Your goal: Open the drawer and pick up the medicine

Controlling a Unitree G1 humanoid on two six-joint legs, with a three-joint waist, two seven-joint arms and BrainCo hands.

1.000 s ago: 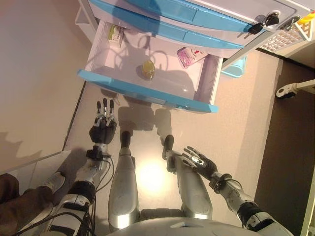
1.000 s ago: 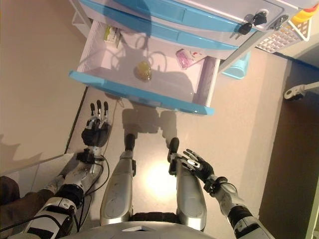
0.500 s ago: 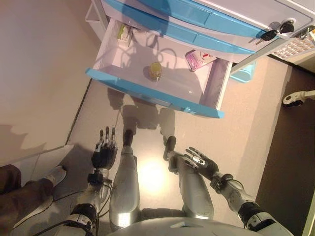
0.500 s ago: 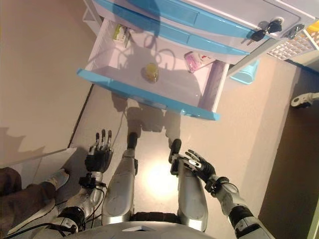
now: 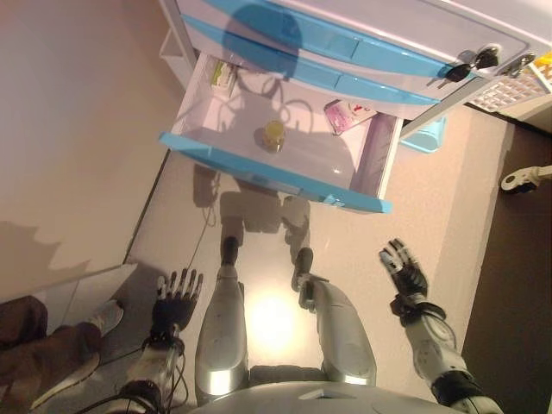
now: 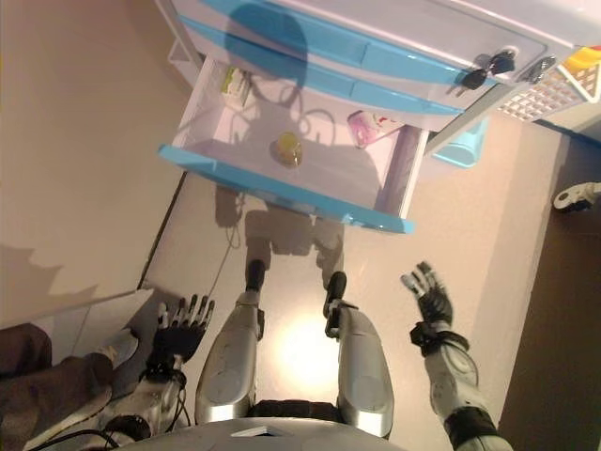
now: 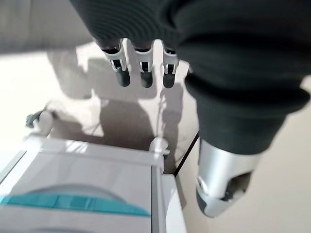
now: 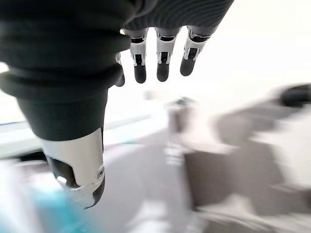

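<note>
The lowest drawer (image 5: 259, 168) of a white cabinet with blue fronts stands pulled open. Inside lie a small yellow-capped medicine bottle (image 5: 274, 134) in the middle, a pink packet (image 5: 348, 115) at the right back and a green-and-white box (image 5: 222, 75) at the left back. My left hand (image 5: 173, 298) is low at the lower left, far from the drawer, fingers straight and empty. My right hand (image 5: 404, 271) is raised at the lower right, below the drawer's right corner, fingers spread and empty.
A cabinet with keys (image 5: 471, 63) in its lock stands at the top. A white basket (image 5: 511, 87) and a light blue bin (image 5: 424, 134) stand to its right. A caster wheel (image 5: 521, 179) shows at the far right. A person's leg and shoe (image 5: 60, 343) are at the lower left.
My right hand has lifted from beside my right leg up and to the right. My left hand has drawn back, lower and further from the drawer. The camera has shifted a little.
</note>
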